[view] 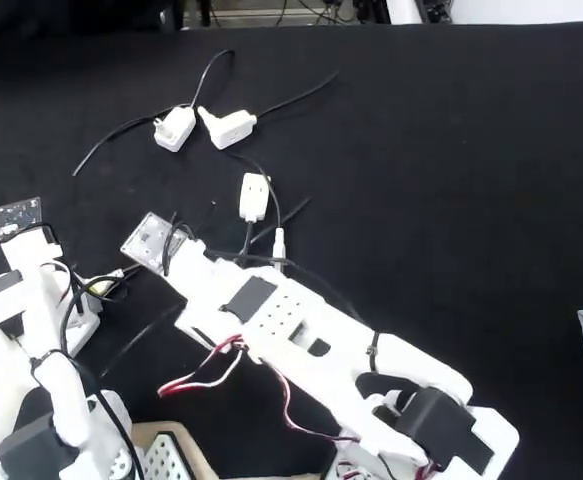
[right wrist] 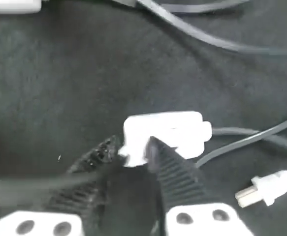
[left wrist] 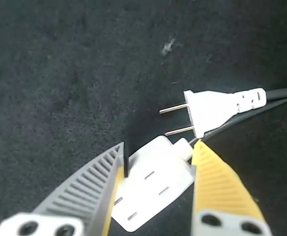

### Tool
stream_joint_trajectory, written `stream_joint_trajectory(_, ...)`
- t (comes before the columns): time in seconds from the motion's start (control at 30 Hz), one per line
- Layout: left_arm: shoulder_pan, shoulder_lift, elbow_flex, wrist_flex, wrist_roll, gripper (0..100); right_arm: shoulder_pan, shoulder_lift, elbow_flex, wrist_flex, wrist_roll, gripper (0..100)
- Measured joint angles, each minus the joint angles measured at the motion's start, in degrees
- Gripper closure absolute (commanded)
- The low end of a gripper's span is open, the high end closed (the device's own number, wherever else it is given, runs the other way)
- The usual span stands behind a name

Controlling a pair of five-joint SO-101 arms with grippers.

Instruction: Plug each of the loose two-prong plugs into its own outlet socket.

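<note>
1. We take the right arm (view: 291,320) as our landmark. Its white body lies slantwise across the black table (view: 471,150), with its tip toward the left arm (view: 21,300).
2. Close beside that tip, on the left arm's side, the left gripper (left wrist: 159,146) pinches the held socket (left wrist: 153,182). The grey finger presses one flank and the yellow finger the other, and the slotted face is turned up.
3. The two-prong plug (left wrist: 209,108) lies on the cloth just past the held socket, close to it. Its prongs are bare and in no slot, and its black cable runs away from the socket.
4. At the right arm's tip, the right gripper (right wrist: 132,143) sits over a corner of the white socket block (right wrist: 168,130). It is not clamped on that corner, and we cannot tell whether it is closing.
5. A second plug (right wrist: 266,189) rests on the cloth near that tip, apart from the block.
6. Beyond the right arm's tip, toward the table's far edge, three white pieces lie on black cables. The first connector body (view: 175,128) and the second connector body (view: 229,125) are farthest off and side by side. The third connector body (view: 254,196) is nearer the arm.
7. A slim white plug (view: 279,242) lies just beside the right arm's far flank.
8. Red and white wires (view: 206,372) loop out from the right arm's near flank.
</note>
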Motion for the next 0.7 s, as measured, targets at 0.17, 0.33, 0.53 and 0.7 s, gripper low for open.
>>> stream_joint_trajectory(0.17, 0.0, 0.0, 0.0, 0.0, 0.0, 78, 0.2, 0.0, 0.0, -2.1, 0.0, 98.7)
stream_joint_trajectory(0.33, 0.0, 0.0, 0.0, 0.0, 0.0, 78, 0.9, 0.0, 0.7, -2.6, 0.1, 98.7)
stream_joint_trajectory(0.53, 0.0, 0.0, 0.0, 0.0, 0.0, 78, 3.1, -0.4, 2.5, -3.3, -0.1, 98.7)
stream_joint_trajectory(0.7, 0.0, 0.0, 0.0, 0.0, 0.0, 78, 3.0, 3.0, 1.4, -3.5, 0.2, 98.7)
